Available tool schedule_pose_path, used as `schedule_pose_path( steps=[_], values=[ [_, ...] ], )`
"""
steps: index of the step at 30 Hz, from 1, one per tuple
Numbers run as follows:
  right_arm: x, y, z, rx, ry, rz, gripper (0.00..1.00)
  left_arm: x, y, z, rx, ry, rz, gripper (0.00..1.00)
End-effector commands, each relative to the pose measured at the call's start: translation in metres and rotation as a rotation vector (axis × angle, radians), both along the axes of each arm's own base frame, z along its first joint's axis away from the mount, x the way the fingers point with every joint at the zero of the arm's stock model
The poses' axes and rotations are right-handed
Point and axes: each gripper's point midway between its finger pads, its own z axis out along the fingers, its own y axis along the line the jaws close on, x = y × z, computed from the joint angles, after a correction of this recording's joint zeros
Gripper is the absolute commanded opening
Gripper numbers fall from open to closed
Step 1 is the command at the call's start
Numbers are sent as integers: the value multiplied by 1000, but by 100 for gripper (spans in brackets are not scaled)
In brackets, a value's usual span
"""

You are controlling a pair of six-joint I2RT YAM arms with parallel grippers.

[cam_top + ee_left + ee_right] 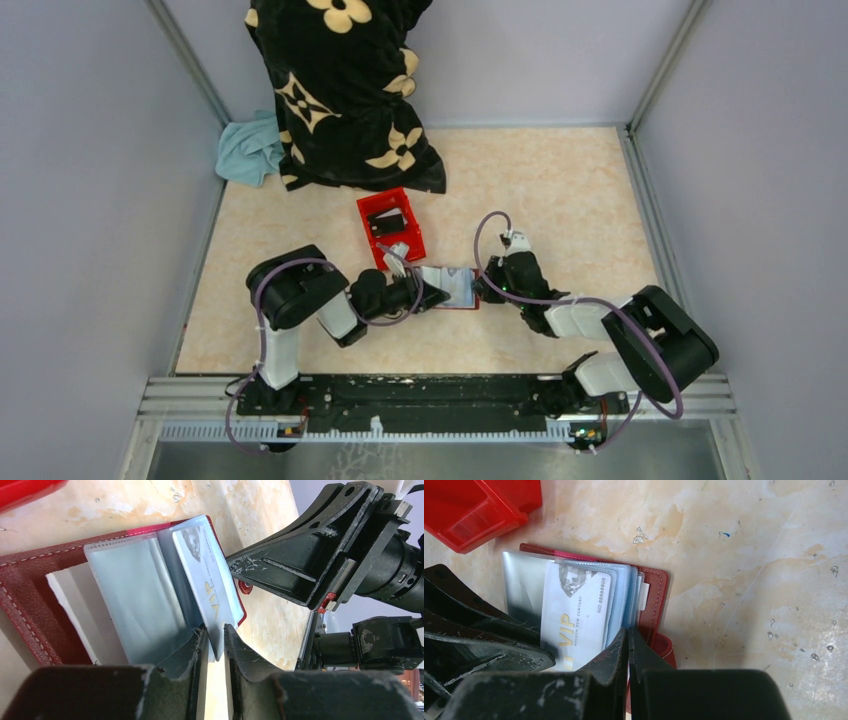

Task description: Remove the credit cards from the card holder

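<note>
Holder (656, 595) lies open on table (560, 200), just nearside of red box (391, 226), clear sleeves fanned. L arm (300, 295) is folded at elbow, forearm low & level, pointing right at holder. L claw (215, 632) is open a crack, fingers either side of VIP card (574, 615) edge w/ gap showing, not clamped. Card tilts up off sleeves. R arm (600, 320) stretches left from base, wrist tipped down. R claw (629, 637) is closed, tips down, pinching holder's red edge.
</note>
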Motion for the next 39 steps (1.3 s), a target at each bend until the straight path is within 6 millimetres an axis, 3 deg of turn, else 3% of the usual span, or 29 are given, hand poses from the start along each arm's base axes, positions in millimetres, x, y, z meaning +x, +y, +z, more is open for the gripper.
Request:
schedule_pose_path(
  steps=[1, 7, 11, 14, 31, 35, 39],
  values=[
    [-18, -18, -32, -87, 103, -11, 0, -2, 2, 7, -51, -8, -15, 23],
    [-18, -19, -34, -92, 105, -12, 0, -1, 7, 7, -63, -1, -6, 19],
    [-18, -19, -35, -94, 108, -11, 0, -1, 10, 5, -56, 1, 2, 29],
    [-19, -19, -36, -95, 110, -10, 0, 0, 14, 4, -50, 0, 10, 31],
    [-19, -18, -37, -95, 116, -6, 0, 2, 22, 5, -49, 1, 33, 16],
    [-19, -18, -38, -96, 117, -5, 0, 2, 23, 5, -53, 0, 32, 26],
    [-19, -18, -38, -97, 116, -5, 0, 3, 24, 6, -59, -1, 37, 26]
  ],
)
